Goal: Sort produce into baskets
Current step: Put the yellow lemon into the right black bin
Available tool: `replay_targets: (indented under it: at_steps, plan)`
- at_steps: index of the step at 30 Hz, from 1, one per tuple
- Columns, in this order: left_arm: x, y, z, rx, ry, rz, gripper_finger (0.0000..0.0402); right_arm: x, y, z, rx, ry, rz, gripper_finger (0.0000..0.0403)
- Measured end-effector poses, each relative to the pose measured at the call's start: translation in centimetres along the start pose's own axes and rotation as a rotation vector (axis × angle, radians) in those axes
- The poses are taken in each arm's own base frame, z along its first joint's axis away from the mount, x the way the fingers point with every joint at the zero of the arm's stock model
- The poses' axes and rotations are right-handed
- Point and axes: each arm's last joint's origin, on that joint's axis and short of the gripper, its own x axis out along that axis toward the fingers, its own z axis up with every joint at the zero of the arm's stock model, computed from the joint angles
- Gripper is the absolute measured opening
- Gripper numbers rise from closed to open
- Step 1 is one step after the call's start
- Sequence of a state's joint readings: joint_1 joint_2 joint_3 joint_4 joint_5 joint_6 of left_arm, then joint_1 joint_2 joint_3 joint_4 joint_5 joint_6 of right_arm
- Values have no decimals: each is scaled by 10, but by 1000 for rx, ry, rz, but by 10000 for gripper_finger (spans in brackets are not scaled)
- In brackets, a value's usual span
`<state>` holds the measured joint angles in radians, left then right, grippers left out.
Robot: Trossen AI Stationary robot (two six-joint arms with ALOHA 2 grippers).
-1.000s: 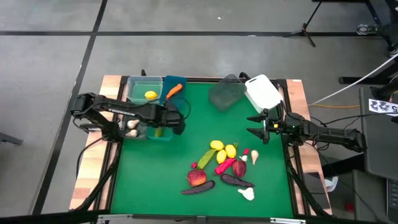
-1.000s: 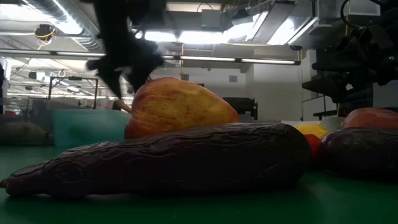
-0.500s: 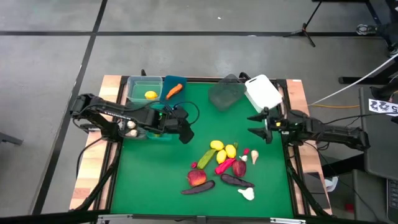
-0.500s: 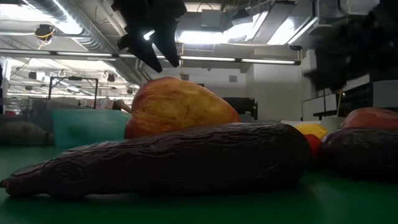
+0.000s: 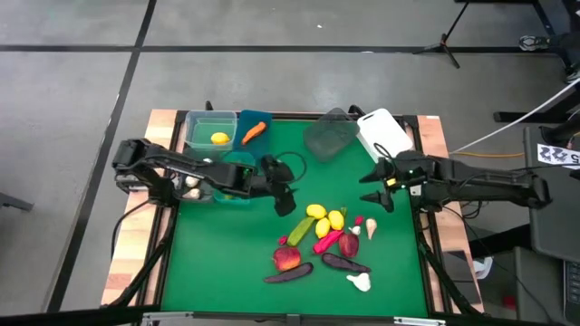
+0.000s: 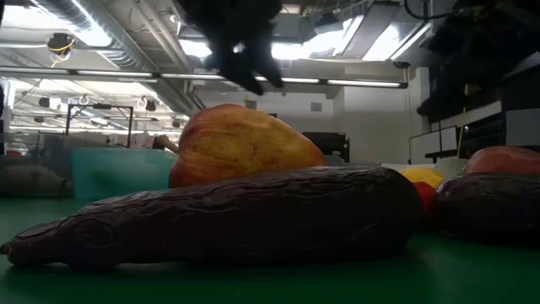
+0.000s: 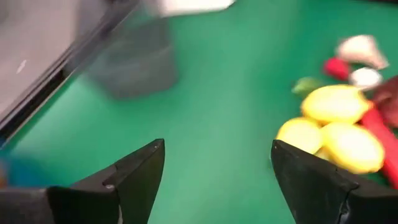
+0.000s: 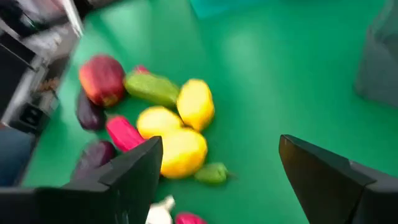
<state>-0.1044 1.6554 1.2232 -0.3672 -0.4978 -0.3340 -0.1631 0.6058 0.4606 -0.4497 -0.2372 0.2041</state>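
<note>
The loose produce lies in a heap near the mat's middle: three yellow lemons [image 5: 324, 218], a green cucumber [image 5: 298, 232], a pink-red pepper [image 5: 326, 242], a red apple [image 5: 286, 258], dark eggplants [image 5: 345, 263] and white garlic [image 5: 360, 282]. My left gripper [image 5: 285, 201] hovers open, above the mat just left of the heap, which shows beyond its fingers [image 7: 214, 180]. My right gripper [image 5: 376, 186] hovers open at the heap's far right and looks down on it [image 8: 221, 180]. Along the far edge stand the clear green basket [image 5: 208, 122], blue basket [image 5: 256, 119], grey basket [image 5: 328, 138] and white basket [image 5: 382, 134].
A lemon [image 5: 219, 139] lies in the green basket and an orange carrot [image 5: 255, 130] in the blue one. The teal basket [image 5: 237, 177] sits under my left arm at the mat's left edge, with garlic [image 5: 192, 184] beside it. Bare green mat [image 5: 217, 254] lies near left.
My left gripper has travelled from above the teal basket toward the table's right, to the edge of the produce heap, rising a little and rolling about its own line. My right gripper has risen and tipped farther down toward the heap. Both stay open.
</note>
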Motion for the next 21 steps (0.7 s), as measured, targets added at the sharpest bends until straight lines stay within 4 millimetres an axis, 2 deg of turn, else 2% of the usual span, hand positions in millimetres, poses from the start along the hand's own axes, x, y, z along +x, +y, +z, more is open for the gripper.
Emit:
replay_targets:
  at_steps: [6, 9, 14, 21]
  plan:
    - [44, -23, -6, 246, -77, -137, 290, 2, -2, 0, -1, 6, -37, 319]
    - [64, -29, -12, 310, -90, -182, 290, 2, -2, 0, -2, 1, -46, 319]
    - [95, -21, -19, 293, -80, -292, 290, 2, -2, 0, -1, 5, -46, 319]
    - [114, -12, -25, 319, -48, -485, 290, 2, -2, 0, 0, 8, -47, 319]
